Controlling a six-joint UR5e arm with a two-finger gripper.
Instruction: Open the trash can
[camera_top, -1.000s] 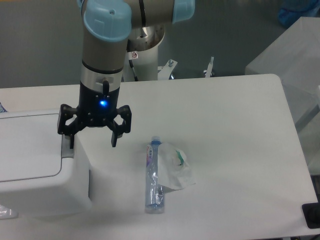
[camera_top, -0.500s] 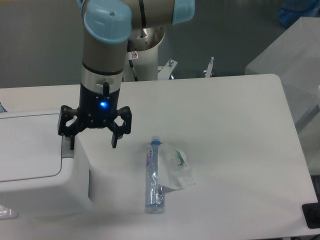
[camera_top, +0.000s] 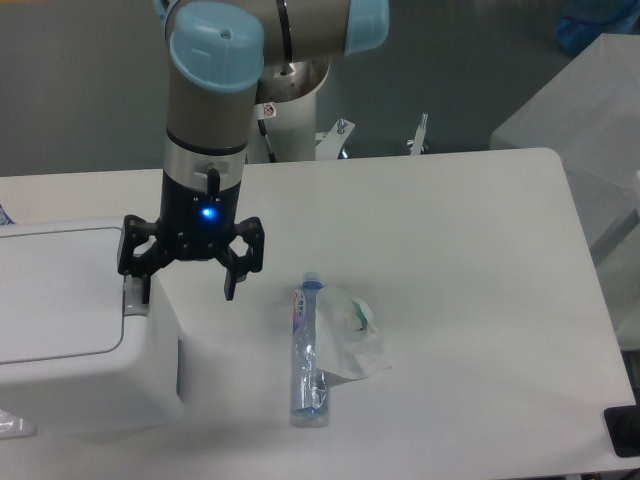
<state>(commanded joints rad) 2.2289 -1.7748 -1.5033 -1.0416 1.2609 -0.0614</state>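
Note:
The trash can (camera_top: 90, 370) is a large white boxy bin at the left of the table, with a flat white lid panel (camera_top: 55, 295) lying closed. Its grey push tab (camera_top: 135, 297) sits at the lid's right edge. My gripper (camera_top: 185, 285) hangs open right above the bin's right end, jaws spread wide. The left fingertip (camera_top: 140, 285) is at the grey tab; I cannot tell if it touches. The right fingertip (camera_top: 229, 285) is past the bin's right side, over the table.
A clear plastic bottle (camera_top: 307, 350) lies on the table right of the bin, beside a crumpled clear plastic bag (camera_top: 352, 335). The arm's white base (camera_top: 290, 110) stands behind the table. A grey box (camera_top: 590, 120) is at the far right.
The gripper has shifted very slightly down and right; otherwise nothing has visibly changed.

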